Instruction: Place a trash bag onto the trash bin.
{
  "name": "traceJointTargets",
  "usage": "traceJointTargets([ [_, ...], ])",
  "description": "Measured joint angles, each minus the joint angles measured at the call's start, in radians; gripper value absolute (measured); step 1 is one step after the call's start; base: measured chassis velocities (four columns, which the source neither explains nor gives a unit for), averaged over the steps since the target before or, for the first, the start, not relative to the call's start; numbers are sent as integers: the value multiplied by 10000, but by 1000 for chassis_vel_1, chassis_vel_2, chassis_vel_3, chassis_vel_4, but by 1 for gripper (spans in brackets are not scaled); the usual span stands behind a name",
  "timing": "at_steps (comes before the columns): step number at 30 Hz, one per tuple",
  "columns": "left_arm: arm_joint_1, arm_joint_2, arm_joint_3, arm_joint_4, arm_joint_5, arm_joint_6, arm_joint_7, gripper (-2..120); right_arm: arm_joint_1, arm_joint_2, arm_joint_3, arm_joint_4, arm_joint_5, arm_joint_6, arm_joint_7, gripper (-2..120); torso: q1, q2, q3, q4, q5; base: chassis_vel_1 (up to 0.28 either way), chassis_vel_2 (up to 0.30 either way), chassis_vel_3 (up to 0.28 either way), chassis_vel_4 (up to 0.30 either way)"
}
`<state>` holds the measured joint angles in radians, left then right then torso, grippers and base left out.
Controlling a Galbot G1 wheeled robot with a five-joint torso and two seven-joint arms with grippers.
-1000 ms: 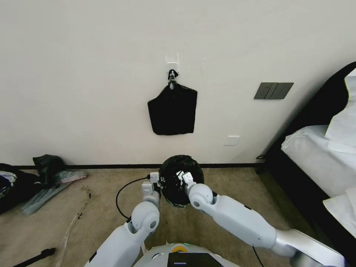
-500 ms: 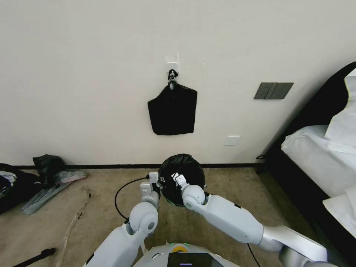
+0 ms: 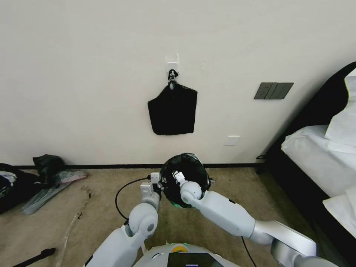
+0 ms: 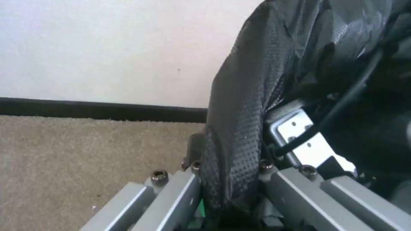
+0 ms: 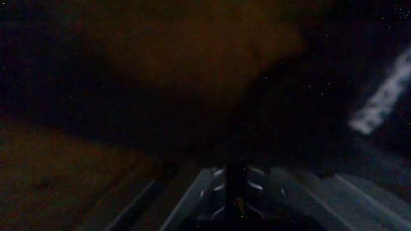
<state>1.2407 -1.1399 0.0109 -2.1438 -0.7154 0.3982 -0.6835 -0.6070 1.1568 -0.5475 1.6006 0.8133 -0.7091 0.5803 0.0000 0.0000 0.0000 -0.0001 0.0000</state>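
Currently, items listed from the robot's left across to its right.

Left gripper (image 3: 157,181): white-and-grey metal fingers standing at the left side of the bin mouth. In the left wrist view its two grey finger bars are clenched on a fold of black film, one bar outside the film and one inside. Grasping the trash bag.

Trash bag (image 3: 185,174): thin black plastic film, glossy with a grey sheen, wrinkled; close up (image 4: 240,128) the surface is finely embossed with dots. It lines the bin's mouth as a rounded dark hollow on the carpet, near the wall's black skirting. Its left edge runs straight down between the left fingers.

Trash bin: round body judged to sit beneath the film; the bag covers it, so its colour, rim and wall cannot be made out.

Right gripper (image 3: 178,175): white wrist pushed down into the bag's open mouth, near its left half, closer to the bag's centre than the left gripper. Its fingers are together.

Governing relation: the film lies outward and downward from both sets of fingers; the bag's long axis is upright, in line with the bin. The right arm is the nearer to the unseated right-hand rim.

Also present: black pack hanging on the wall (image 3: 172,109); heap of cloth (image 3: 44,176) at the carpet's left edge; bed (image 3: 319,155) at its right.
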Motion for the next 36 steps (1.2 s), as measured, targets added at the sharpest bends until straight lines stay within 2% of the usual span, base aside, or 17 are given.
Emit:
traceJointTargets([
  [9, -4, 19, -61, -51, -27, 0, 25, 3, 34, 25, -8, -103, 164, 5, 9, 0, 0, 0, 0, 0, 0, 0, 0, 0, 0],
  [14, -33, 23, -134, -13, -46, 1, 27, 3, -50, -53, 49, 367, 284, 9, 23, 0, 0, 0, 0, 1, 1, 0, 0, 0, 0],
  [17, -72, 35, -262, 60, -254, 33, 8, 3, -149, -346, 111, 1095, 430, 9, 25, 15, 0, 0, 0, 0, 0, 0, 0, 0, 0],
  [18, -72, 35, -262, 60, -254, 33, 8, 3, -149, -346, 111, 1095, 430, 9, 25, 15, 0, 0, 0, 0, 0, 0, 0, 0, 0],
  [21, -179, 43, -390, 200, -684, 242, -158, 3, -271, -695, 296, 1958, 742, 9, 29, 28, 0, 0, 0, 2, 1, 0, 0, 0, 0],
  [22, -179, 43, -390, 200, -684, 242, -158, 3, -271, -695, 296, 1958, 742, 9, 29, 28, 0, 0, 0, 2, 1, 0, 0, 0, 0],
  [26, -361, 12, -502, 413, -1485, 482, -658, 3, -474, -1210, 516, 3096, 1143, 9, 35, 47, 0, 0, 0, 0, 0, 0, 0, 0, 0],
  [27, -361, 12, -502, 413, -1485, 482, -658, 3, -474, -1210, 516, 3096, 1143, 9, 35, 47, 0, 0, 0, 0, 0, 0, 0, 0, 0],
  [28, -405, -4, -539, 482, -1751, 544, -819, 3, -573, -1352, 611, 3439, 1124, 9, 33, 52, 0, 0, 0, 0, 0, 0, 0, 0, 0],
  [30, -459, -35, -607, 632, -2189, 635, -1017, 3, -849, -1510, 956, 4014, 998, 9, -37, 61, -1, 0, -1, 1, 2, 0, 0, 0, 0],
  [31, -459, -35, -607, 632, -2189, 635, -1017, 3, -849, -1510, 956, 4014, 998, 9, -37, 61, -1, 0, -1, 1, 2, 0, 0, 0, 0],
  [34, -520, -64, -773, 959, -2838, 763, -1150, 3, -1519, -1859, 1814, 4987, 590, 20, -651, 76, 0, 1, 0, 1, 2, 0, 0, 0, 0],
  [35, -520, -64, -773, 959, -2838, 763, -1150, 3, -1519, -1859, 1814, 4987, 590, 20, -651, 76, 0, 1, 0, 1, 2, 0, 0, 0, 0],
  [36, -544, -73, -868, 1090, -3150, 828, -1150, 3, -1887, -2006, 2277, 5373, 464, 29, -899, 80, 0, 0, 0, -1, 0, 0, 0, 0, 0],
])
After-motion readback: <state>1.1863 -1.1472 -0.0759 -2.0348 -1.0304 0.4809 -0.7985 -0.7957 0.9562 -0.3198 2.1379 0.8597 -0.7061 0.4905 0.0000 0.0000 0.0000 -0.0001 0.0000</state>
